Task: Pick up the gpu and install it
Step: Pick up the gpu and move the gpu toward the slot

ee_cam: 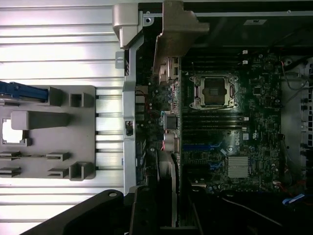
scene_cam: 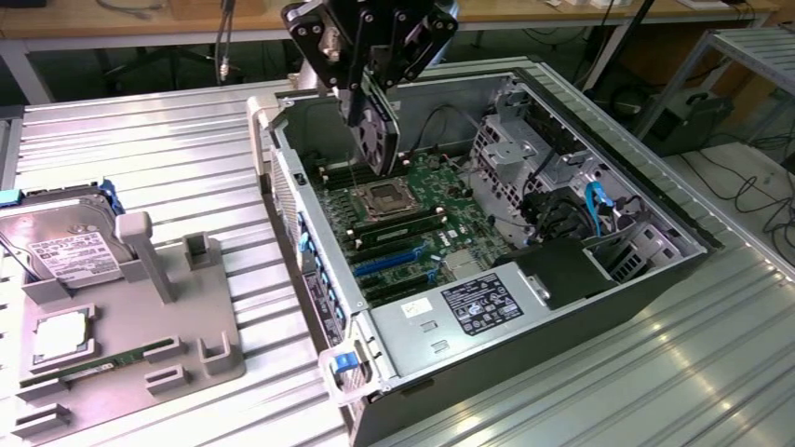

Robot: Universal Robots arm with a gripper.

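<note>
Gripper [scene_cam: 368,93] clamps the gpu [scene_cam: 379,135] upright; it hangs above the open case [scene_cam: 534,391].

Below me: one ribbed metal surface [scene_cam: 162,158]. Directly on it: one open computer case [scene_cam: 497,382], lying on its side; one grey parts holder [scene_cam: 162,326], near the case, toward the exterior view's left.

Your worktop [scene_cam: 149,158] is ribbed bare metal with a smooth, bright sheen, and the computer case [scene_cam: 559,372] on it is dull grey sheet metal. The graphics card [scene_cam: 376,135] shows a black plastic fan shroud under the matt black gripper [scene_cam: 368,88]. The holder [scene_cam: 137,345] is matt grey plastic, and the hard drive [scene_cam: 69,247] is silvery metal with a white paper label.
</note>
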